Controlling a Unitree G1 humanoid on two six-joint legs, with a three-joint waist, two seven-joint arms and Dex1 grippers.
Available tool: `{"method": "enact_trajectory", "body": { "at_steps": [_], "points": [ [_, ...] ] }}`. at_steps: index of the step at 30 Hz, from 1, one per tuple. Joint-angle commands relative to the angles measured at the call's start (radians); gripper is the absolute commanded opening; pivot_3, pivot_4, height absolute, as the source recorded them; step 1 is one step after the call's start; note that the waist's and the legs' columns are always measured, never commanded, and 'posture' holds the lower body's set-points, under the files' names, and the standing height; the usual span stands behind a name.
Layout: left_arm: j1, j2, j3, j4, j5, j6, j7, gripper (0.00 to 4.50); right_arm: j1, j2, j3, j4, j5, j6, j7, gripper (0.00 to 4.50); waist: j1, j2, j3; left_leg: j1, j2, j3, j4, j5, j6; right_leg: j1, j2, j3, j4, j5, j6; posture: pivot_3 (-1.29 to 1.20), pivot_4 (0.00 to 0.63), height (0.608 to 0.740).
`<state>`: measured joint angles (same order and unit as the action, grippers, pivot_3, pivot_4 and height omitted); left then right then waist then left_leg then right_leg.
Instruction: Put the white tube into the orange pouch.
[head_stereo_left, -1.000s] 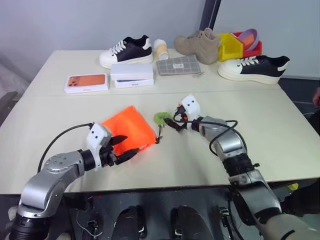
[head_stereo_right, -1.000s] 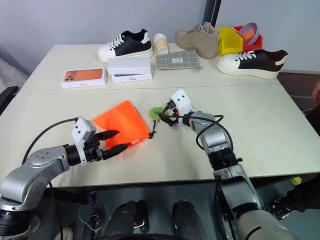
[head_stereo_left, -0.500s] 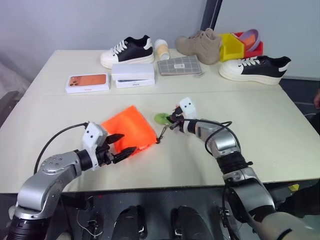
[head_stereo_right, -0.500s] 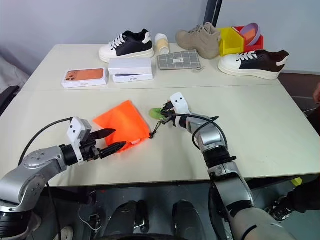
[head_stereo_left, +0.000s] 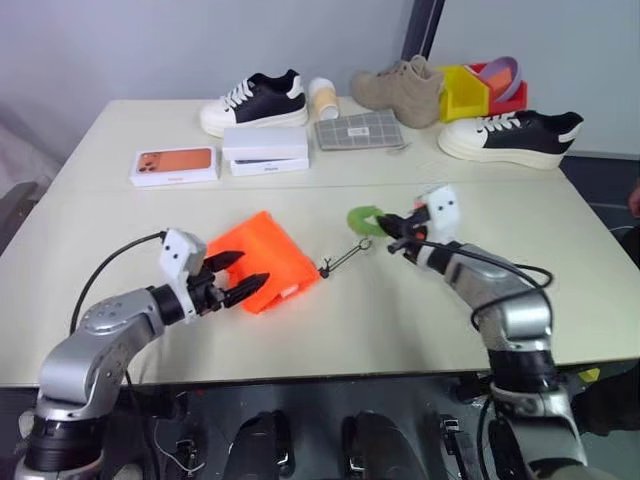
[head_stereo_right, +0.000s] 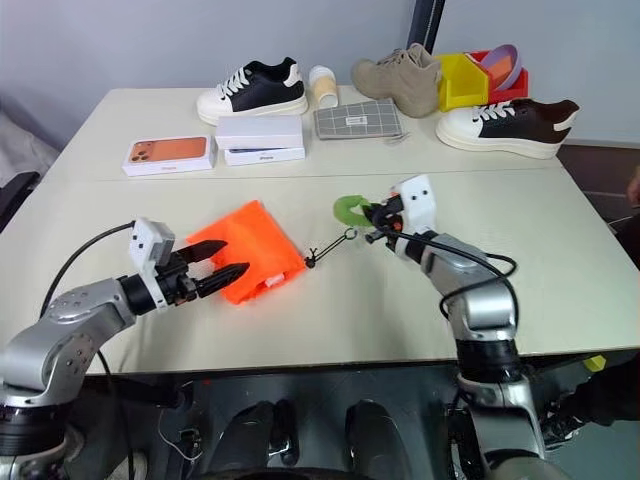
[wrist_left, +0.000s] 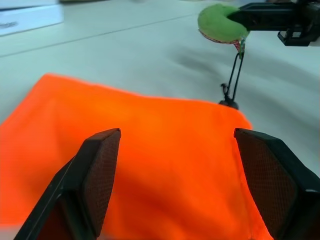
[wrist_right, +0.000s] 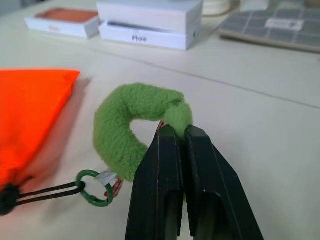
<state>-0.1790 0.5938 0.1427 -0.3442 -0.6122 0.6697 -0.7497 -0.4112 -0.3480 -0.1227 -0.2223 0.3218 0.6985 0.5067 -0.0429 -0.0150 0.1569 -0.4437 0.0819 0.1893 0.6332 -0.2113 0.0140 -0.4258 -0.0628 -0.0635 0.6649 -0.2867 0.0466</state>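
The orange pouch (head_stereo_left: 262, 262) lies flat on the table, its dark cord (head_stereo_left: 345, 258) running right to a small green clip (wrist_right: 92, 181). My right gripper (head_stereo_left: 387, 226) is shut on a curled green fuzzy piece (head_stereo_right: 348, 208) tied to that cord and holds it just above the table, to the right of the pouch. My left gripper (head_stereo_right: 236, 257) stands open at the pouch's near left edge, both fingers over the fabric (wrist_left: 150, 150), above the table. The white tube is at the table's far edge.
Along the table's far edge stand a black-and-white sneaker (head_stereo_left: 253, 101), two white phone boxes (head_stereo_left: 264, 150), an orange-printed box (head_stereo_left: 173, 165), the white tube (head_stereo_left: 322, 98), a grey checked wallet (head_stereo_left: 358, 130), a tan shoe (head_stereo_left: 396, 90), yellow and red bins (head_stereo_left: 470, 88) and another sneaker (head_stereo_left: 508, 137).
My right gripper has shut on the green piece, lifted it and drawn it to the right, pulling the cord out. The left gripper has opened a little wider by the pouch.
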Motion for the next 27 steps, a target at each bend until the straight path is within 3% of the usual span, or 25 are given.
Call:
{"method": "enact_trajectory", "body": {
  "at_steps": [1, 15, 27],
  "points": [
    [-0.089, -0.008, -0.057, 0.044, 0.001, -0.023, -0.057, 4.45, 0.011, -0.014, -0.036, -0.106, 0.054, 0.02, -0.007, 0.0, -0.001, 0.0, 0.0, 0.0, 0.0, 0.0, 0.0, 0.0, 0.0, 0.0, 0.0, 0.0, 0.0, 0.0, 0.0, 0.0, 0.15, 0.74],
    [-0.418, -0.093, -0.38, 0.419, 0.242, -0.237, -0.31, 4.45, 0.045, -0.02, -0.033, -0.187, 0.113, 0.032, -0.052, 0.0, 0.002, 0.0, 0.0, 0.0, -0.001, 0.0, 0.0, 0.004, -0.001, 0.0, 0.001, 0.0, 0.0, 0.0, 0.001, 0.0, 0.15, 0.74],
    [-0.546, -0.139, -0.413, 0.646, 0.312, -0.266, -0.444, 4.45, 0.068, -0.015, -0.023, -0.213, 0.123, 0.025, -0.077, 0.0, 0.002, 0.0, 0.0, 0.0, -0.001, -0.001, 0.0, 0.004, 0.0, 0.0, 0.002, 0.0, 0.0, 0.0, 0.001, 0.0, 0.15, 0.74]
  ]
}}
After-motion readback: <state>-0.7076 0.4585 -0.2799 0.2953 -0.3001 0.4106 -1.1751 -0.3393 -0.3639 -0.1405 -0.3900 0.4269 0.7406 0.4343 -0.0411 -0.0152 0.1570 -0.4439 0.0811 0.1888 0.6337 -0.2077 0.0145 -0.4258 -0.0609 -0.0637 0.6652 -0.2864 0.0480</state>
